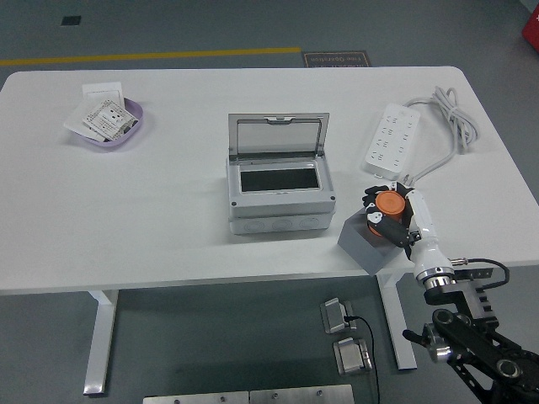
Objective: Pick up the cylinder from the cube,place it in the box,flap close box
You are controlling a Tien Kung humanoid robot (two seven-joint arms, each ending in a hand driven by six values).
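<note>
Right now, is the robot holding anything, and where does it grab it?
Yes. The right hand has its fingers curled around the sides of the orange cylinder, above the grey cube. No left hand shows.

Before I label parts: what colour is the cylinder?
Orange, seen in the head view: cylinder.

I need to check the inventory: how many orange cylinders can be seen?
1. The orange cylinder is gripped by the right hand above the grey cube, right of the open box.
</note>
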